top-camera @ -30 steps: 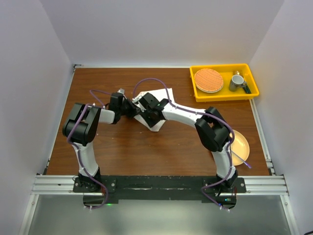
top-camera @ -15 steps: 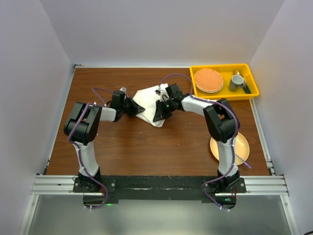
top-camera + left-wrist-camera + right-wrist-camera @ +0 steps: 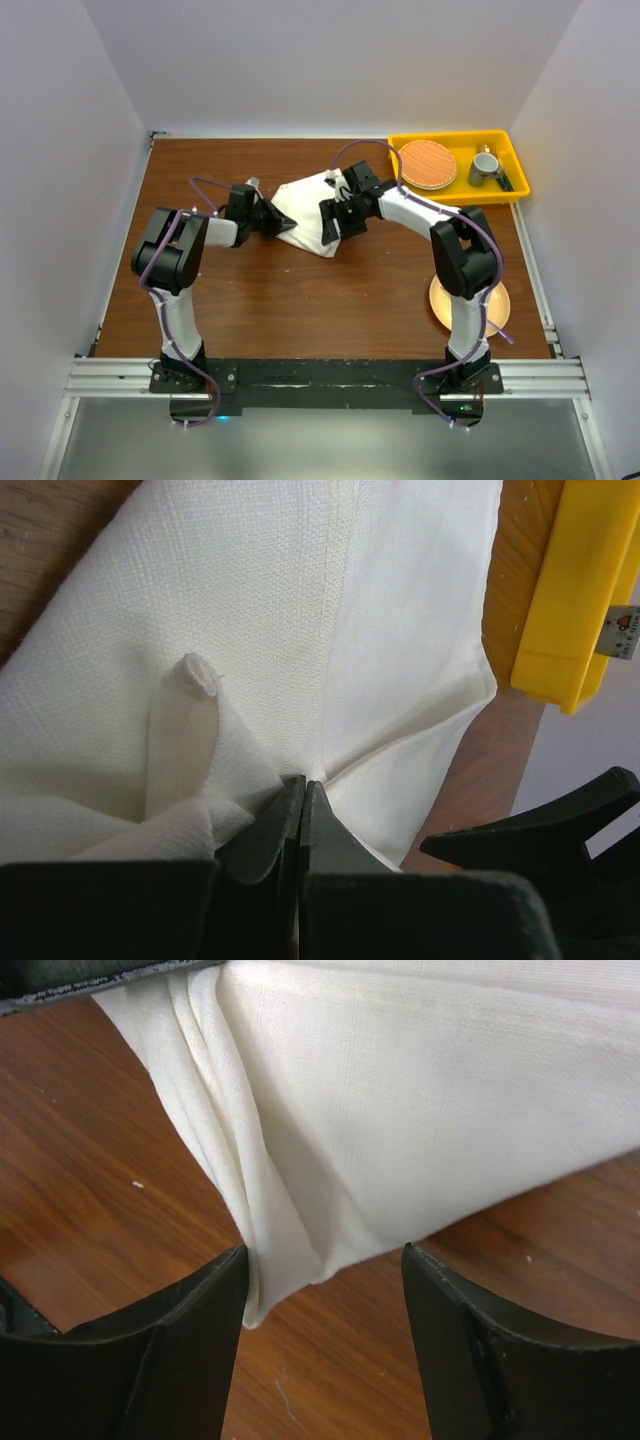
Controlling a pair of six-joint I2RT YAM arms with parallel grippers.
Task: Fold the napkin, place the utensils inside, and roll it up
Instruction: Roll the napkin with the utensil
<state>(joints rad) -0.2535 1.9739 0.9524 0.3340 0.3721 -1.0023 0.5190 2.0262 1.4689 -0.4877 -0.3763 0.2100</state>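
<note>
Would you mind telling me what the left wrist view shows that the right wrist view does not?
Only the left wrist view shows the left gripper pinched shut on a fold of the napkin, plus an edge of the yellow tray. Only the right wrist view shows the right gripper standing open, a napkin corner lying between its fingers. Both show the off-white cloth on the brown table.

The napkin [image 3: 305, 205] is off-white with a fine woven grain (its hem shows as a slightly creamier stripe). The table [image 3: 270, 290] is reddish-brown wood grain, the tray [image 3: 450, 196] bright yellow, the disc [image 3: 427, 164] orange with a criss-cross pattern, the cup [image 3: 485, 166] grey, the plate [image 3: 495, 295] pale tan and the cables [image 3: 205, 184] purple.
</note>
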